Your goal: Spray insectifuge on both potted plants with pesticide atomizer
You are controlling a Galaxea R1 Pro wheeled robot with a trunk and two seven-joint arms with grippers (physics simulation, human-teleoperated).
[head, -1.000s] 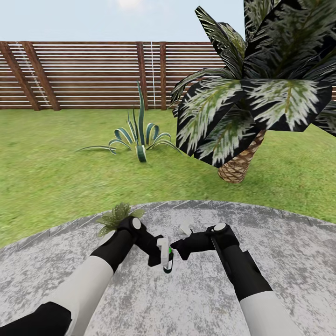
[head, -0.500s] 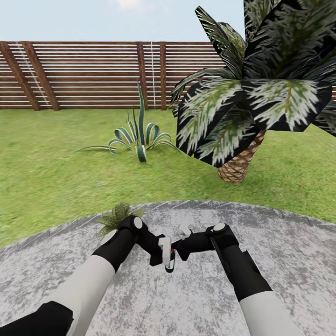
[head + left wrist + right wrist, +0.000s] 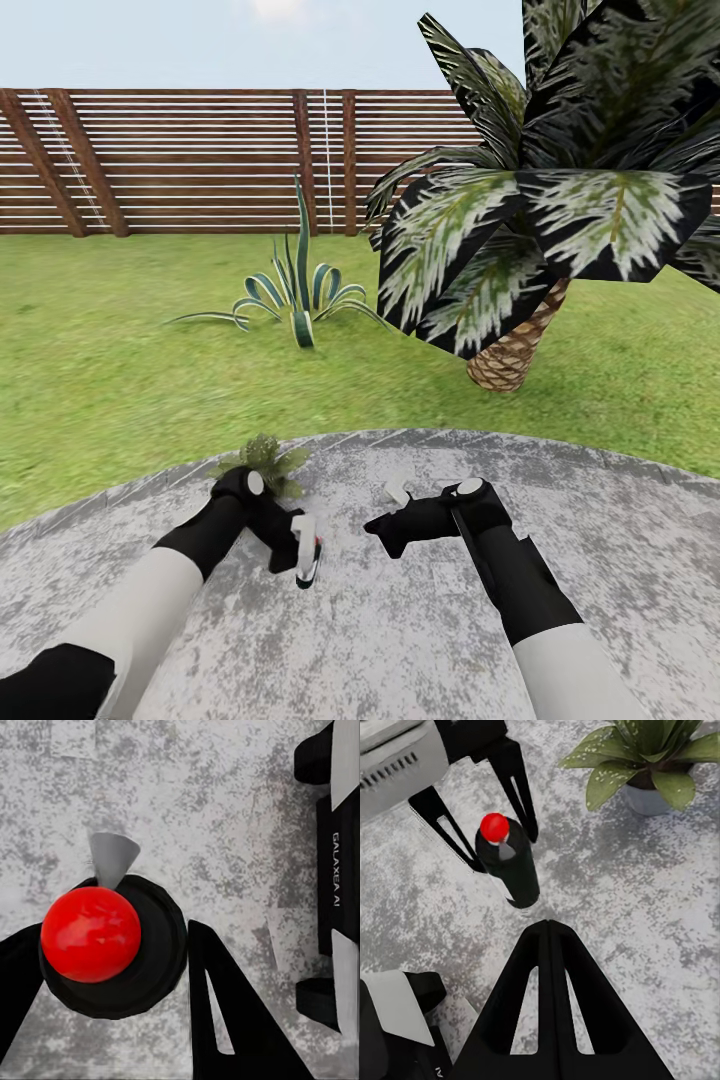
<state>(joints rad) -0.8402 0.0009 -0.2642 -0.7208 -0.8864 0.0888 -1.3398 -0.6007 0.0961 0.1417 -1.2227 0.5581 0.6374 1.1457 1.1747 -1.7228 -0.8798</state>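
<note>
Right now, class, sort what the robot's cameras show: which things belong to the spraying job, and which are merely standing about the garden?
Belonging to the job:
pesticide atomizer, gripped by the left gripper
potted plant, on the paved patch

Just standing about:
palm
striped agave
slatted wooden fence
lawn
</note>
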